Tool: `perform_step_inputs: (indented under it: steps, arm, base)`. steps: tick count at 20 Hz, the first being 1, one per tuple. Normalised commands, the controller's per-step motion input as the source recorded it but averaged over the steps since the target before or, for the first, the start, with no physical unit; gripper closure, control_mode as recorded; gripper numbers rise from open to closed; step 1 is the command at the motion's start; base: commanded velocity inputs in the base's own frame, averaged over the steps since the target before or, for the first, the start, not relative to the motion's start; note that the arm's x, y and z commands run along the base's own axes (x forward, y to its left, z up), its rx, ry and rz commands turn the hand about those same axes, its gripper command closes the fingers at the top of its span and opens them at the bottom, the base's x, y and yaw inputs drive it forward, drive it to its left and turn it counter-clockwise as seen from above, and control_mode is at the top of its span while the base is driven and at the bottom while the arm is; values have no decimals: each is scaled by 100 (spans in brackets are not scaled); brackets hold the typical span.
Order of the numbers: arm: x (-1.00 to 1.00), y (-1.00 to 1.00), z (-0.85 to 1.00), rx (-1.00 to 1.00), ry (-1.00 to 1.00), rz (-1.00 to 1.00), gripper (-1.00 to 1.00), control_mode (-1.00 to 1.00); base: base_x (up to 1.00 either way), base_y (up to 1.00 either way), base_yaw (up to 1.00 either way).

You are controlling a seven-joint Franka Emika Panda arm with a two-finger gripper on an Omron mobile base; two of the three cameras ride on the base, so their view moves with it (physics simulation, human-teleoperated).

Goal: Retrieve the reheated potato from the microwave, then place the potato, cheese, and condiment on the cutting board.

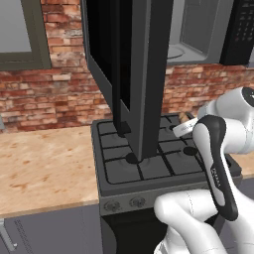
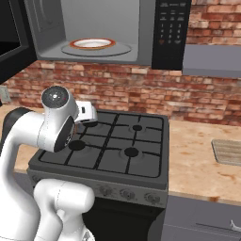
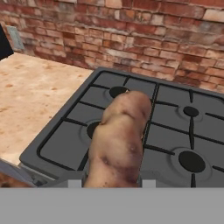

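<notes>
The brown potato [image 3: 120, 140] fills the middle of the hand view, with my gripper [image 3: 111, 183] shut on its lower end. It hangs above the front left of the hob [image 3: 175, 131]. My white hand [image 2: 86, 113] hovers over the hob's left burners, below the microwave [image 2: 108, 28]. The microwave stands open, its black door [image 1: 134, 69] swung out to the left, and a white orange-rimmed plate [image 2: 92, 44] lies inside. The striped cutting board [image 2: 229, 151] lies on the counter to the right of the hob. The cheese and the condiment are out of view.
The microwave's keypad panel [image 2: 172, 28] is on its right side. Wooden counter runs left of the hob [image 1: 44, 163] and right of it [image 2: 197, 162]. A brick wall [image 2: 141, 84] closes the back. A wall socket [image 3: 15, 37] sits at the far left.
</notes>
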Motion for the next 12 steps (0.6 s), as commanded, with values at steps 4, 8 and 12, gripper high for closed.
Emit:
perform_step_inputs:
  steps: [4, 8, 12]
  arm:
    - [0, 0, 0, 0, 0, 0, 100, -100]
    - [0, 0, 0, 0, 0, 0, 100, -100]
    - [0, 0, 0, 0, 0, 0, 100, 100]
  base:
    - [0, 0, 0]
    - [0, 0, 0]
    - [0, 0, 0]
